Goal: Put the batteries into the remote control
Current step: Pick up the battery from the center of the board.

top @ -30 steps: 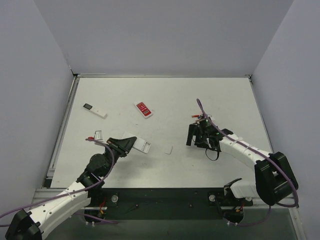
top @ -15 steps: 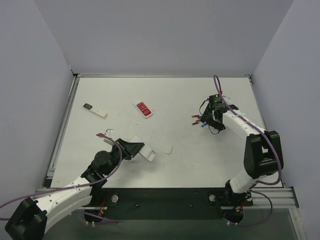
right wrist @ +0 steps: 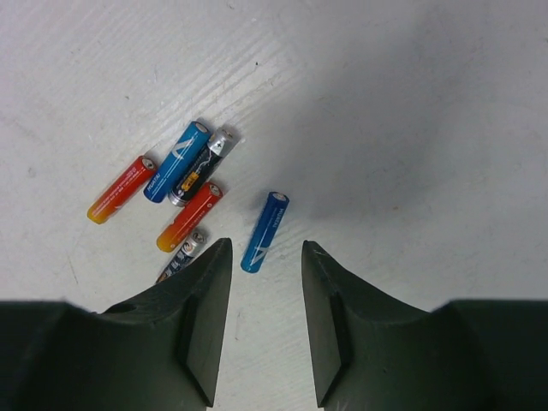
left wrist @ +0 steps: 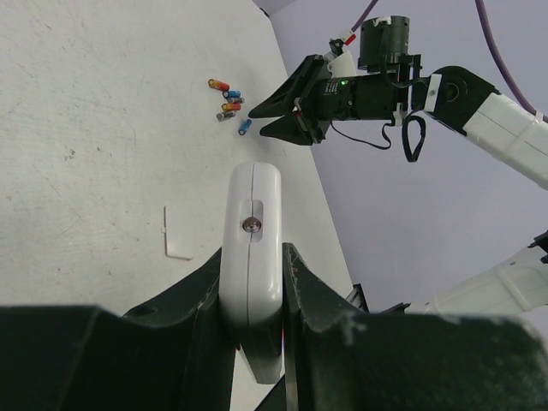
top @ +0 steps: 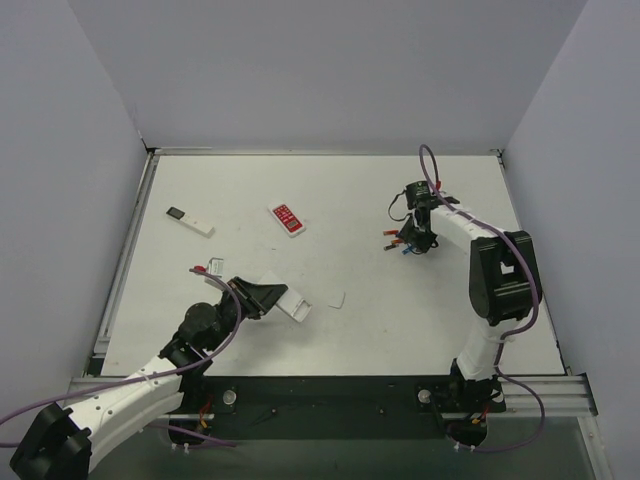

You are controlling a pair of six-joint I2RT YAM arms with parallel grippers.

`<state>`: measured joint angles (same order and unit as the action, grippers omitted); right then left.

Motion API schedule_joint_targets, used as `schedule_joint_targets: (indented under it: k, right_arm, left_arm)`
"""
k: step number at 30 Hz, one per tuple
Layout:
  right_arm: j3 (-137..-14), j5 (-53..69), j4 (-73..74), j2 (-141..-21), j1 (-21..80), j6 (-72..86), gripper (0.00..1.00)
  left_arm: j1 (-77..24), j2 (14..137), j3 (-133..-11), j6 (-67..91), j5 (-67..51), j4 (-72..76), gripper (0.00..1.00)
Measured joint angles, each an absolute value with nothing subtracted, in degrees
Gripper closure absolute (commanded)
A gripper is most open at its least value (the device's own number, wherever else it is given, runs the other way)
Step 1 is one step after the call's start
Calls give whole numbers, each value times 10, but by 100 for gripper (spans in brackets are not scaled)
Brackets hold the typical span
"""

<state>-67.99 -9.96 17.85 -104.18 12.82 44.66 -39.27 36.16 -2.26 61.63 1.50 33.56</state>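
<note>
My left gripper (top: 262, 297) is shut on the remote control (top: 290, 303). In the left wrist view the white remote control (left wrist: 251, 240) stands edge-on between the fingers, a small screw showing on it. My right gripper (right wrist: 266, 249) hangs over the batteries with its jaws apart and nothing between them. One blue battery (right wrist: 265, 231) lies on the table just beyond the fingertips, in line with the gap. The second blue battery (right wrist: 176, 162) lies in the cluster to the left. From above, the right gripper (top: 412, 243) sits at the cluster on the right of the table.
Two red cells (right wrist: 120, 189) (right wrist: 189, 217) and a dark cell (right wrist: 199, 167) lie beside the blue ones; another cell (right wrist: 181, 255) is partly hidden by my left finger. A small white cover (top: 337, 299) lies mid-table. A slim stick remote (top: 190, 221) and a red-faced remote (top: 287, 218) lie far left.
The right gripper has swung from mid-table back to the battery cluster and its jaws have narrowed. The left gripper has shifted the remote slightly right and nearer.
</note>
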Motion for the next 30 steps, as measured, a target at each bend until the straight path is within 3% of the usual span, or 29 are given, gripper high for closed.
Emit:
schedule_joint_targets:
  k: [9,16,23,30]
  right_arm:
    - [-701,-114,182,-1093,127,453,79]
    - [-713,-124,180,-1103,127,449,100]
    - [-642,-126,143,-1051,132,435,100]
    - [-506,-122,112,-849,214,394,100]
  left_arm:
    - [-392,363,-23,617,11,335,100]
    - [-392,346,-23,619,11,326,100]
    - [-392,350,-23,630,13,335,100]
    - [-392,366,-23,658,27,372,100]
